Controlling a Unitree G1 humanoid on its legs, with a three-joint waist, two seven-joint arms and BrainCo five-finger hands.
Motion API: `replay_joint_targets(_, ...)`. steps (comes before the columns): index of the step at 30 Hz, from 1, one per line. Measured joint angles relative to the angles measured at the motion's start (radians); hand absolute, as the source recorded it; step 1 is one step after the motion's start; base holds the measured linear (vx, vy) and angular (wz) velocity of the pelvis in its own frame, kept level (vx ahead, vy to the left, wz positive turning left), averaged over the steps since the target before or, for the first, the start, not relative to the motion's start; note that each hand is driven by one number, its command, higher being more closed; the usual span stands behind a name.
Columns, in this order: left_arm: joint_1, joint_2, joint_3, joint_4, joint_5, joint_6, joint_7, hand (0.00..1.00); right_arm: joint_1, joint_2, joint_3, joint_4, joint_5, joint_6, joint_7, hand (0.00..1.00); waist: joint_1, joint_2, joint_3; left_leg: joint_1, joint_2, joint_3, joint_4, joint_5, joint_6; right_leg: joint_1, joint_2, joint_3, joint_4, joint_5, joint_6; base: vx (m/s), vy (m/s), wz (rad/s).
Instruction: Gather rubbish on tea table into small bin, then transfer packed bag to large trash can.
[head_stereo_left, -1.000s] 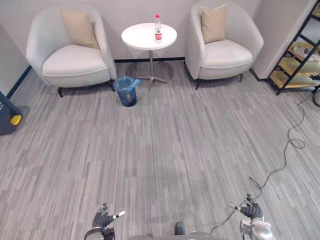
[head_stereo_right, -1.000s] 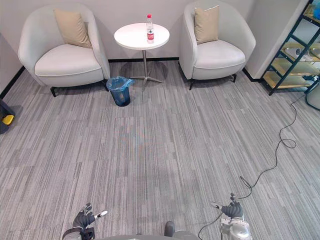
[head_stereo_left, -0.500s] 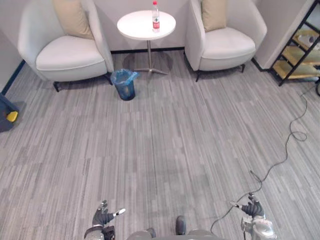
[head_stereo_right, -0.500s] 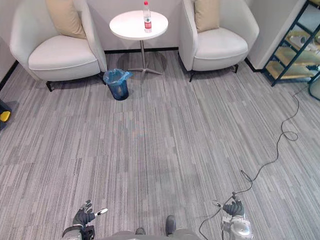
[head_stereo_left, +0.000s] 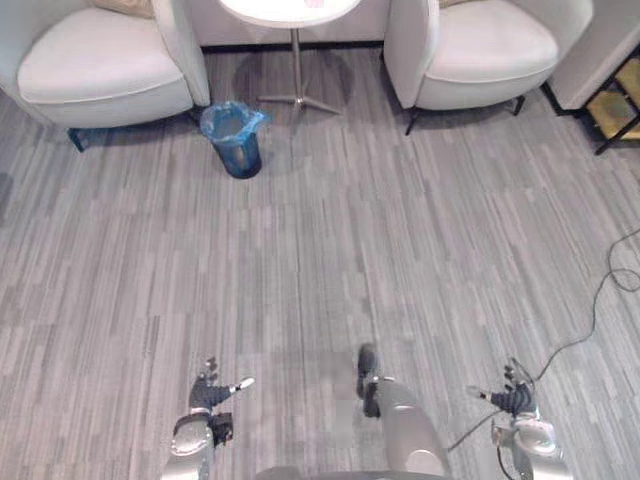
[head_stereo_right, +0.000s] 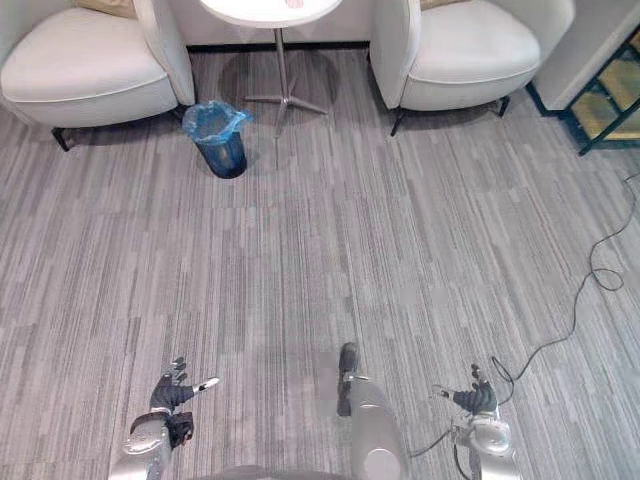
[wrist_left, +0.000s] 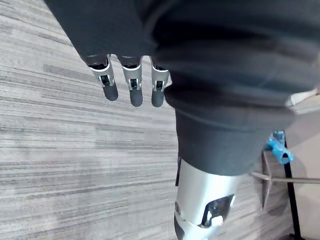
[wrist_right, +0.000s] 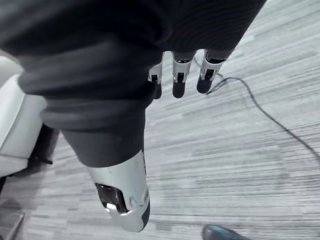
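We're basically at the walk-up stage here, nothing grabbed yet. Our left hand hangs low at our left side. Its wrist view has the fingers straight and loose over bare carpet, holding nothing. Same deal with the right hand: fingers relaxed and straight, nothing in them.

The stuff we care about is all at the far end of the carpet. The round white tea table sits between the left armchair and the right armchair. Its top is cut by the upper edge of the head views, so we can't really tell what's lying on it. The small bin stands upright on the carpet, mouth up, with a blue bag lining it and folded over the rim. It's just beside the table's foot on the left-armchair side, near that chair's front corner.

The bit that matters for the next move: table and bin both lie straight ahead and a little to our left, well apart from both hands. The bin is more in line with the left hand, so that's the nearer one, though neither is in reach. Our guess is we need to cross that whole stretch of carpet before any arm goes up. After that the right hand could take the tabletop and the left one the bin side.
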Motion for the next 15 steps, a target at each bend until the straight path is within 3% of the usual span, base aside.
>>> replay_joint_targets(1,0.005,-0.001,0.000,-0.005,0.000,0.000,0.000,0.00,0.005,0.010,0.006,-0.027,0.000,-0.002,0.000,0.00,0.008,0.003,0.006,-0.049,0.018,0.007,0.093,-0.031,0.018,0.052,0.014,0.001,-0.029,-0.009,-0.004,0.61,-0.224,-0.24)
replay_joint_targets(2,0.017,-0.004,0.000,-0.018,0.000,0.001,0.000,0.00,0.013,0.033,0.008,-0.066,0.008,-0.009,-0.001,0.00,0.023,-0.012,0.016,-0.145,0.030,0.031,0.181,-0.074,0.039,0.141,0.027,0.012,-0.085,-0.025,-0.013,0.70,-0.211,-0.21)
replay_joint_targets(3,0.030,-0.013,0.001,-0.045,0.000,0.001,0.000,0.00,0.016,0.040,0.008,-0.093,0.010,-0.014,-0.004,0.00,0.049,-0.013,0.017,-0.225,0.025,0.067,0.178,-0.115,0.044,0.214,0.030,0.030,-0.138,-0.039,-0.014,0.68,-0.188,-0.24)
replay_joint_targets(4,0.035,-0.018,0.000,-0.058,0.000,0.001,0.000,0.00,0.017,0.039,0.008,-0.096,0.014,-0.021,-0.010,0.00,0.055,-0.019,0.018,-0.262,0.016,0.091,0.146,-0.134,0.045,0.247,0.030,0.039,-0.168,-0.043,-0.013,0.56,-0.131,-0.30)
replay_joint_targets(5,0.044,-0.023,0.000,-0.077,0.000,0.001,0.001,0.00,0.013,0.035,0.008,-0.096,0.016,-0.026,-0.013,0.00,0.078,-0.032,0.023,-0.333,-0.011,0.122,0.048,-0.147,0.065,0.308,0.029,0.057,-0.221,-0.050,-0.009,0.59,-0.063,-0.36)
replay_joint_targets(7,0.056,-0.025,0.000,-0.085,0.000,0.000,0.003,0.00,-0.008,0.028,0.008,-0.086,0.017,-0.024,-0.016,0.00,0.103,-0.041,0.027,-0.388,-0.081,0.147,-0.206,-0.146,0.063,0.391,0.015,0.087,-0.276,-0.072,0.007,0.69,-0.012,-0.45)
replay_joint_targets(8,0.066,-0.032,0.001,-0.087,-0.001,0.000,0.004,0.00,-0.012,0.016,0.009,-0.068,0.016,-0.025,-0.016,0.00,0.113,-0.043,0.024,-0.392,-0.140,0.146,-0.450,-0.107,0.017,0.438,0.002,0.110,-0.307,-0.094,0.034,0.53,0.054,-0.47)
replay_joint_targets(9,0.075,-0.037,0.001,-0.090,0.000,0.000,0.004,0.00,-0.019,0.007,0.011,-0.054,0.016,-0.026,-0.016,0.00,0.118,-0.039,0.019,-0.383,-0.165,0.142,-0.570,-0.083,-0.007,0.455,0.001,0.119,-0.323,-0.104,0.045,0.84,0.161,-0.78)
replay_joint_targets(10,0.100,-0.050,0.005,-0.091,-0.001,-0.001,0.006,0.00,-0.025,-0.012,0.008,-0.015,0.014,-0.024,-0.019,0.00,0.136,-0.020,0.000,-0.390,-0.186,0.116,-0.700,0.011,0.059,0.503,0.006,0.160,-0.326,-0.154,0.081,0.74,0.185,-0.75)
replay_joint_targets(11,0.105,-0.050,0.013,-0.088,-0.001,0.000,0.008,0.00,-0.030,-0.010,0.011,0.007,0.013,-0.022,-0.019,0.00,0.149,-0.026,-0.009,-0.389,-0.202,0.097,-0.656,0.064,0.102,0.522,-0.005,0.181,-0.313,-0.182,0.096,0.75,0.195,-0.80)
replay_joint_targets(12,0.106,-0.050,0.028,-0.078,0.000,0.000,0.009,0.00,-0.032,0.003,0.017,0.040,0.012,-0.020,-0.019,0.00,0.158,-0.070,-0.027,-0.400,-0.228,0.102,-0.585,0.033,0.146,0.511,-0.049,0.199,-0.247,-0.215,0.135,0.80,0.174,-0.30)
replay_joint_targets(13,0.108,-0.061,0.028,-0.077,0.000,0.000,0.009,0.00,-0.020,0.010,0.014,0.075,0.009,-0.019,-0.019,0.00,0.146,-0.106,-0.060,-0.392,-0.246,0.116,-0.528,-0.051,0.163,0.417,-0.092,0.210,-0.001,-0.218,0.169,0.80,0.170,-0.07)
replay_joint_targets(14,0.108,-0.061,0.024,-0.077,0.000,0.000,0.009,0.00,-0.019,0.013,0.012,0.084,0.005,-0.017,-0.019,0.00,0.142,-0.114,-0.058,-0.365,-0.256,0.115,-0.517,-0.085,0.162,0.374,-0.104,0.220,0.132,-0.190,0.218,0.80,0.174,0.23)
replay_joint_targets(15,0.108,-0.057,0.022,-0.073,0.002,0.001,0.009,0.00,-0.018,0.021,0.012,0.090,0.005,-0.017,-0.018,0.00,0.121,-0.126,-0.053,-0.312,-0.275,0.103,-0.514,-0.123,0.169,0.307,-0.122,0.233,0.356,-0.118,0.325,0.61,0.135,0.31)
